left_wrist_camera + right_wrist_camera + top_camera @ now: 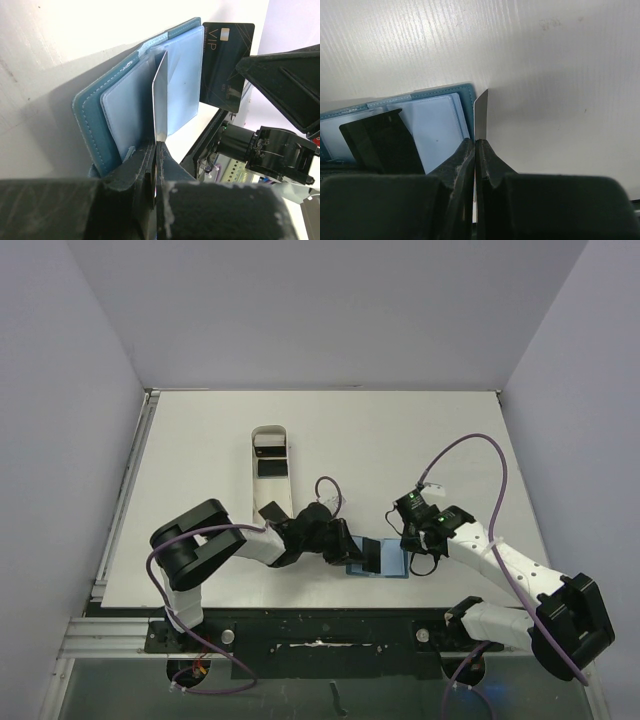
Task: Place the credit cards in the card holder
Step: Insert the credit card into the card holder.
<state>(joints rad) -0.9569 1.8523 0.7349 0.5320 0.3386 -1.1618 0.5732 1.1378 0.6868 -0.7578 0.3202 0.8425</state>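
**A:** From above, what's hard to make out?
**B:** The left gripper [350, 546] and right gripper [403, 545] crowd the card holder [397, 562] at the front edge of the white table [450, 440], so I can't read their jaws there. The white tray [271, 490] holds dark cards [271, 468].
**A:** Left wrist?
**B:** The jaws are pressed together on a thin card [160, 95], edge-on over the open holder's clear sleeves. A VIP card [225, 65] stands beyond.
**A:** Right wrist?
**B:** Pinched on the VIP card, just beside the holder's edge.

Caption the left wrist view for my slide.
Left gripper pinching an edge-on card over the open teal card holder, black VIP card beyond.
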